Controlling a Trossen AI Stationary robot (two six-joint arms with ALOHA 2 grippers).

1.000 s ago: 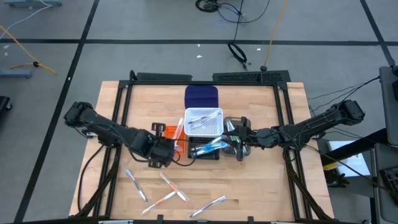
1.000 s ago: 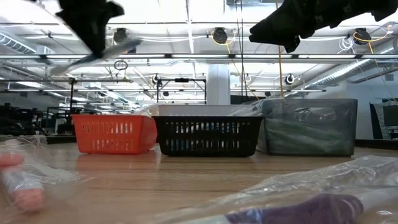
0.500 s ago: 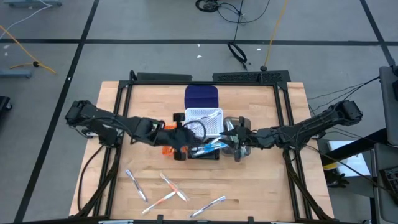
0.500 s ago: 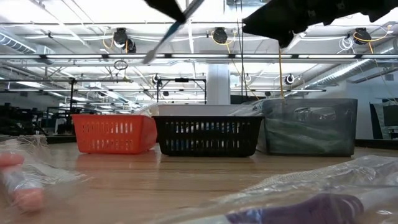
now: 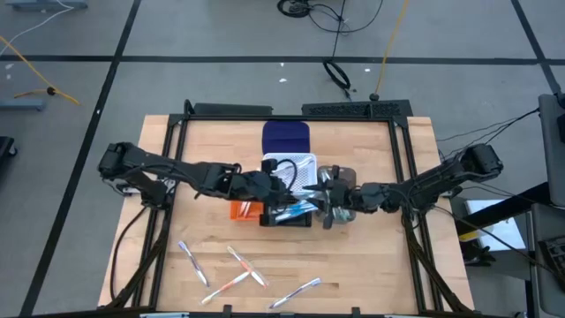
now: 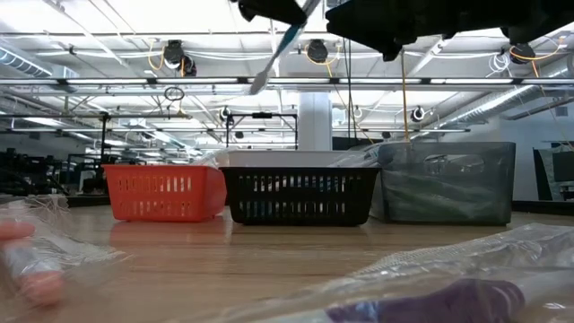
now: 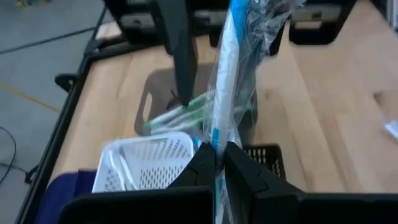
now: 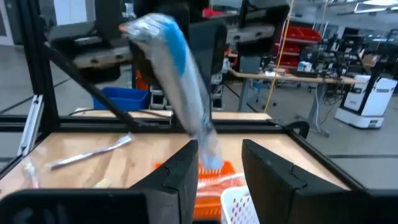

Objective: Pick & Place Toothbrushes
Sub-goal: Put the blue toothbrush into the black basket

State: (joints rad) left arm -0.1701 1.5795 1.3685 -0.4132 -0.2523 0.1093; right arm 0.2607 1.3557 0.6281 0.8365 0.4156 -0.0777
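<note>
My left gripper [image 7: 219,152] hangs over the bins at the table's middle [image 5: 279,194], shut on a clear-wrapped toothbrush [image 7: 227,81] with a blue handle. The low view shows that toothbrush [image 6: 276,49] slanting steeply above the black bin [image 6: 299,196]. My right gripper [image 8: 221,155] faces it from the right [image 5: 325,205], open, above the grey bin [image 5: 342,181]. The toothbrush's lower end [image 8: 210,158] shows between the right fingers. Several more wrapped toothbrushes [image 5: 245,267] lie flat near the table's near edge. My left gripper pinches the wrapped toothbrush part-way along its handle [image 7: 217,138] between its two fingers. The fingers slant down from the table's left and lie across the handle. The toothbrush is lifted clear, steeply tilted, its lower end [image 6: 256,85] down toward the left. I cannot tell whether my right gripper touches the toothbrush.
An orange bin [image 5: 240,210], a white bin [image 5: 298,172], the black bin with blue toothbrushes [image 5: 296,210] and the grey bin with green ones [image 7: 180,115] stand close together at mid-table. A dark blue box [image 5: 285,137] sits behind them. Bare wood lies left, right and near.
My left gripper has gone toward the table's right edge and up, from beside the orange bin to over the middle bins. It has tipped from pointing down to slanting forward. Its toothbrush has swung from nearly level to steep. My right gripper has tipped up and shifted slightly left.
</note>
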